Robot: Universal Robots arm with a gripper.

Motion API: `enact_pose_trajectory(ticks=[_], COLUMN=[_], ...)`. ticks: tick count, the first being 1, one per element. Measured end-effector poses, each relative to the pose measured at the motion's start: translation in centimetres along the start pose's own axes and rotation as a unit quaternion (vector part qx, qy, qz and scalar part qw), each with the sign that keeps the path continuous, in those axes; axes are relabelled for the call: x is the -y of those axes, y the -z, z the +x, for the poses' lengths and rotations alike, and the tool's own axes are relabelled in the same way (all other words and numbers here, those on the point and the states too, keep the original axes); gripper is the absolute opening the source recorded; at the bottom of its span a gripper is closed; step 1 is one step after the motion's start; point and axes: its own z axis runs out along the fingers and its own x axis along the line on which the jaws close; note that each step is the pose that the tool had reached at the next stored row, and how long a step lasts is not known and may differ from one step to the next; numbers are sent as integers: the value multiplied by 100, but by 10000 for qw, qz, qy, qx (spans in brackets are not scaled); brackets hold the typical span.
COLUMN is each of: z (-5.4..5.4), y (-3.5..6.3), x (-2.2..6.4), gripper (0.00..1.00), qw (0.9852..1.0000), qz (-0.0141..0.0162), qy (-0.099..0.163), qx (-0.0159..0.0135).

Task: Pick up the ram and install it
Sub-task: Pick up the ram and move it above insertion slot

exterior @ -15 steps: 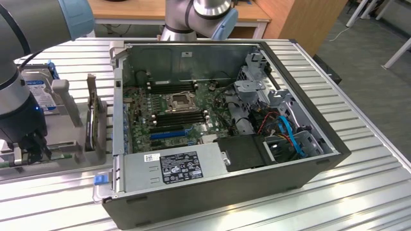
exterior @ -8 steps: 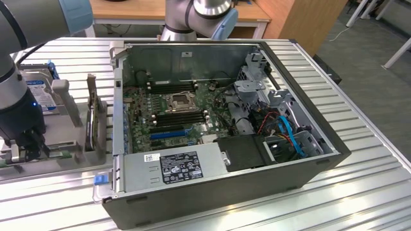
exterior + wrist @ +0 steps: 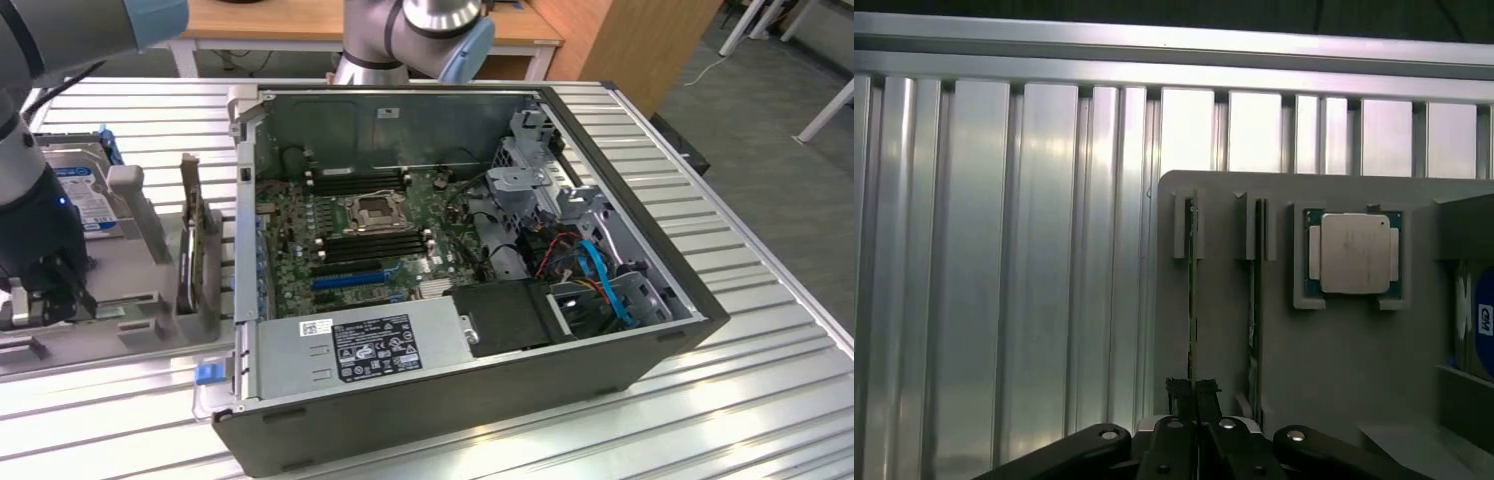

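Table: ribbed silver aluminium table [image 3: 774,300], lying under the flat grey plastic holder block [image 3: 1354,380].
Computer: big black open tower case [image 3: 441,420], lying on its side just beside the holder block, on the exterior view's right of it.
Arm: grey robot arm with blue joint caps [image 3: 27,200], standing over the holder block.
Gripper: black two-finger gripper [image 3: 1194,395], low over the holder block; its jaws are clenched on the thin upper edge of the ram.
Ram: long narrow green circuit-board stick [image 3: 1192,290], held on its edge, lifted out of the holder block's outermost slot.
Second stick: same kind of green board [image 3: 1255,290], upright in the holder block's next slot.
Processor: square silver chip [image 3: 1351,253], flat in the holder block's pocket beyond the second stick.
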Motion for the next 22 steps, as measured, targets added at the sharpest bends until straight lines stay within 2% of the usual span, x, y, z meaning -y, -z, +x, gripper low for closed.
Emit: enact_pose_trajectory(ticks=[22], z=[-14], y=[609], x=[-22], gripper=[11], qw=[10000], qz=[0], qy=[0], qx=[0])
